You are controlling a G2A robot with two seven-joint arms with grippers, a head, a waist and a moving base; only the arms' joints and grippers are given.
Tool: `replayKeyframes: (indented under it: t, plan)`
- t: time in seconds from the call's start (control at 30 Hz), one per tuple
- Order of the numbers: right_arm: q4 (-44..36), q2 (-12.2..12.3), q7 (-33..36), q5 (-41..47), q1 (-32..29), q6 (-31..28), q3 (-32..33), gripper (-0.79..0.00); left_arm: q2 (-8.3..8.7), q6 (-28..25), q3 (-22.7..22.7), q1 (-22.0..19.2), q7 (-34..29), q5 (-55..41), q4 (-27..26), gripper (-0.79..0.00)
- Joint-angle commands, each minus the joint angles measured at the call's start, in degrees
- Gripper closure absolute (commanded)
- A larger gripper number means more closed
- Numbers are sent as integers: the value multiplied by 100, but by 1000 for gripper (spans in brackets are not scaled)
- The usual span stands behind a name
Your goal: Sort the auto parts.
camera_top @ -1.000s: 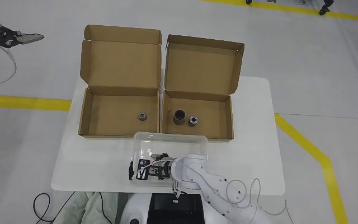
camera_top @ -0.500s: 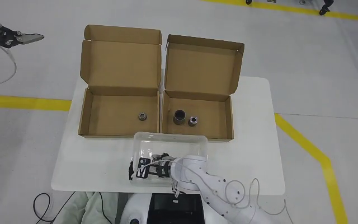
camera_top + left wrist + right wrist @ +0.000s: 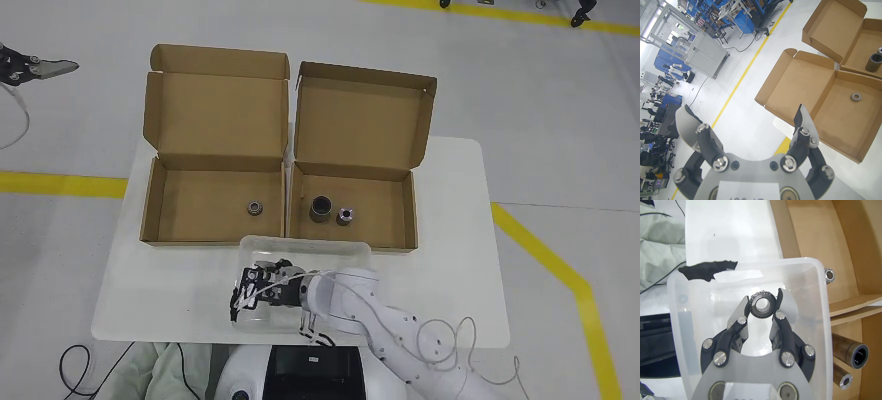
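Bearing (image 3: 761, 306) pinched across its outer ring by the right gripper (image 3: 762, 301), bore facing back toward the wrist, inside the clear bin (image 3: 822, 298) at the near edge of the table (image 3: 450, 200). Right arm (image 3: 380, 325) curled in low across the robot's front. Left gripper (image 3: 743, 113) held off the table's left side above the floor (image 3: 757, 37), fingers spread wide, grasping nothing, angled toward the left cardboard box (image 3: 840, 123), with a second bearing (image 3: 856, 97) on its bottom.

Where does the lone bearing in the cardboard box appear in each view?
Top view: bearing on the right part of its box's floor.
Left wrist view: bearing on the box floor, beyond the left gripper.
Right wrist view: bearing just past the clear bin's rim.
Shared landmark: the dark cylinder in the neighbouring box.
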Motion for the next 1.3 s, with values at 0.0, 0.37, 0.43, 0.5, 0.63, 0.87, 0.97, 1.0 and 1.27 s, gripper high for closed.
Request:
replayKeyframes:
  t: [0.0, 0.37, 0.43, 0.5, 0.63, 0.87, 0.97, 1.0, 1.27]
  plan:
    - [-139, 22, -117, 149, -14, -38, 122, 0, 0, 0, 0, 0, 0, 0, 0, -785]
    - [-725, 92, -696, 1143, 264, -364, 766, 0, 0, 0, 0, 0, 0, 0, 0, -785]
    - [-722, 72, -892, 1393, 396, -318, 834, 0, 0, 0, 0, 0, 0, 0, 0, -785]
    - [-650, 55, -1125, 1630, 554, -367, 898, 0, 0, 0, 0, 0, 0, 0, 0, -785]
    - [-557, 25, -1574, 1743, 783, -342, 952, 0, 0, 0, 0, 0, 0, 0, 0, -785]
    - [-705, 49, -2357, 885, 664, -69, 915, 0, 0, 0, 0, 0, 0, 0, 0, -785]
    - [-868, 84, -2563, 725, 473, 24, 972, 0, 0, 0, 0, 0, 0, 0, 0, -785]
    - [-893, 99, -2634, 678, 424, 10, 1010, 0, 0, 0, 0, 0, 0, 0, 0, -785]
    - [-921, 139, -2765, 630, 317, -111, 1092, 0, 0, 0, 0, 0, 0, 0, 0, -785]
